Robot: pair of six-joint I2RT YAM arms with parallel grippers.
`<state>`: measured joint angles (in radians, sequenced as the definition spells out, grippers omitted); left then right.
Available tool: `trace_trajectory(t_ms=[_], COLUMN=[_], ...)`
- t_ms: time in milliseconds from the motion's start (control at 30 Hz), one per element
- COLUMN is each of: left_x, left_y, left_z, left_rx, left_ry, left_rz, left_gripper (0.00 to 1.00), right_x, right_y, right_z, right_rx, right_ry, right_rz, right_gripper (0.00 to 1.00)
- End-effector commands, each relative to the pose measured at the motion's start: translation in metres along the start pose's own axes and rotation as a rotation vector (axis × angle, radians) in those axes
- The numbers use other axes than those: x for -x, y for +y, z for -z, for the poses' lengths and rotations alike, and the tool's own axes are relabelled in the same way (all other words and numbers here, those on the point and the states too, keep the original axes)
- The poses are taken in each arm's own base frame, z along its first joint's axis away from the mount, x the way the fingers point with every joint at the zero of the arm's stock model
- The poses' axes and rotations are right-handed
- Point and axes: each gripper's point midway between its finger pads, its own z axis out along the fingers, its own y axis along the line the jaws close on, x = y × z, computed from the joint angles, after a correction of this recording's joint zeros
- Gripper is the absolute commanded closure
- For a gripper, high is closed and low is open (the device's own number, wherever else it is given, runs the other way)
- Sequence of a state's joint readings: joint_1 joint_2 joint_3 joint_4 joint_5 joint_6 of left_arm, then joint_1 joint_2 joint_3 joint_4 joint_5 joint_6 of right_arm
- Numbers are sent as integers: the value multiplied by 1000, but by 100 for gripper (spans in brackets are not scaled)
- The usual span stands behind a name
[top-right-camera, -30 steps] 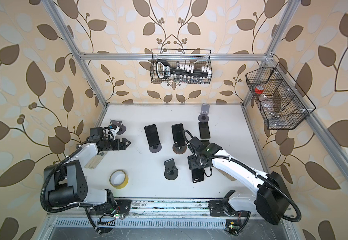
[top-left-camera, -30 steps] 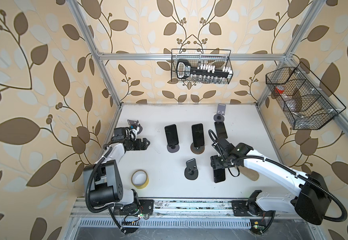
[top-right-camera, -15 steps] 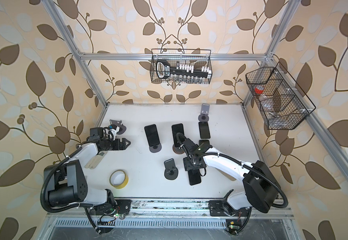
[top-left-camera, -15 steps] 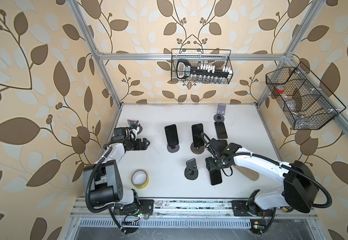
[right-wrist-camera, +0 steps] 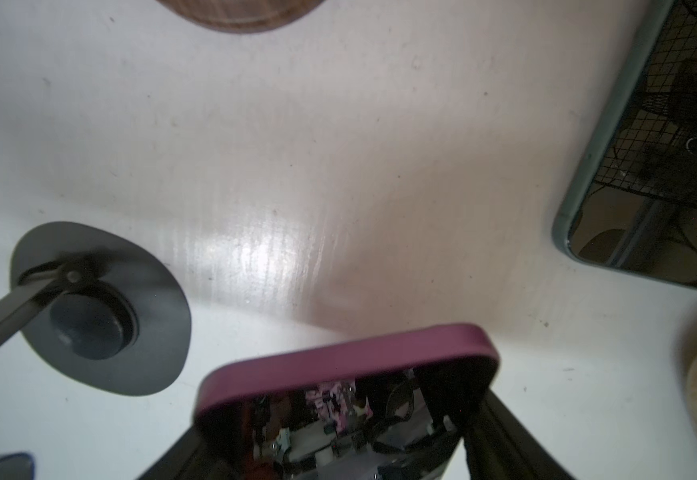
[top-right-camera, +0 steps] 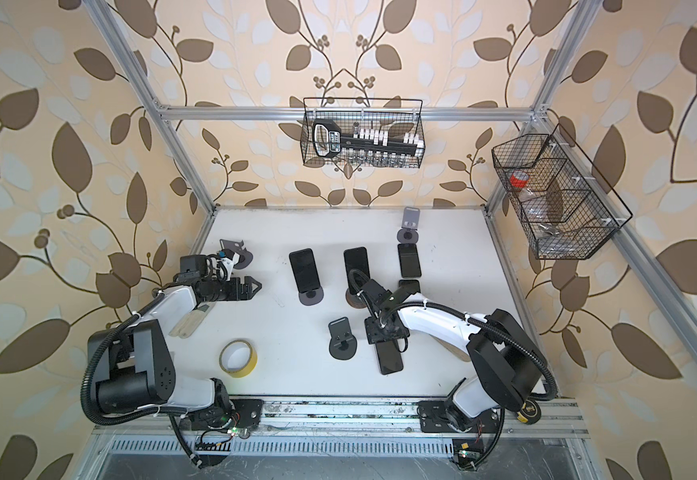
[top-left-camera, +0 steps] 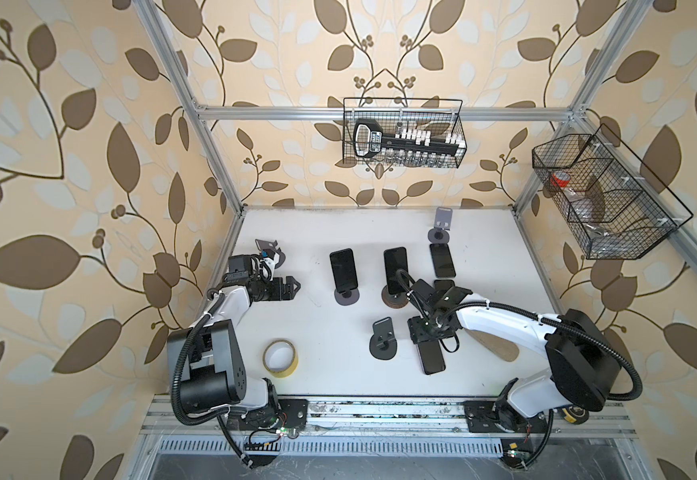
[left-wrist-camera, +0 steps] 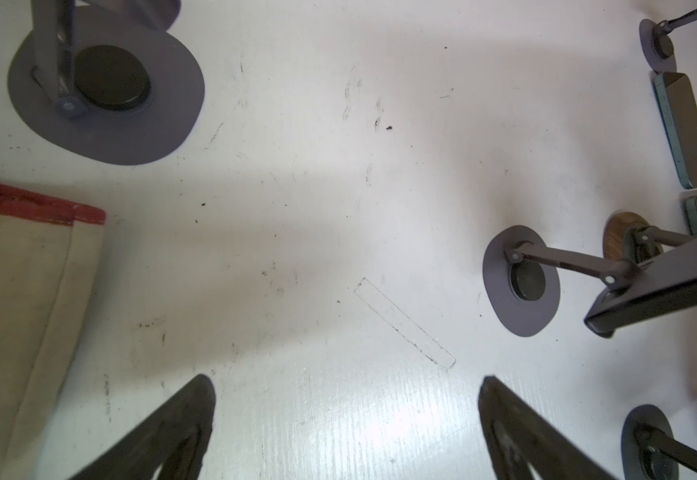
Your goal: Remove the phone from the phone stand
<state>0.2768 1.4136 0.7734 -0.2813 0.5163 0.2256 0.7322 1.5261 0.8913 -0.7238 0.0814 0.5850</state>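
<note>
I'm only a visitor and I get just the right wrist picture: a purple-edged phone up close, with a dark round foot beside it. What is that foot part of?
Observer: It is the base of a phone stand. In both top views its holder is empty, and it stands just left of the phone gripped by the right gripper.
Operator: Are any other phones on stands?
Observer: Yes, two farther back: the left standing phone and the right standing phone.
Operator: And the other arm?
Observer: The left gripper is open and empty, over the left side of the table.
</note>
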Motion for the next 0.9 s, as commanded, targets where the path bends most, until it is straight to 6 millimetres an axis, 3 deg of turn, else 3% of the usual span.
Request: trace_trajectory(t_ms=[0, 867], left_x=[7, 5], left_y=[1, 2], left_z=[4, 2], left_rx=[-7, -6], left_ry=[-17, -2], left_rz=[-5, 5], left_gripper=[1, 1], right_x=[-8, -16], right_y=[-5, -4], right_z=[-11, -38], right_rx=[-26, -45], right_ry=[26, 91], right_rz=[-6, 19], right_gripper=[40, 38])
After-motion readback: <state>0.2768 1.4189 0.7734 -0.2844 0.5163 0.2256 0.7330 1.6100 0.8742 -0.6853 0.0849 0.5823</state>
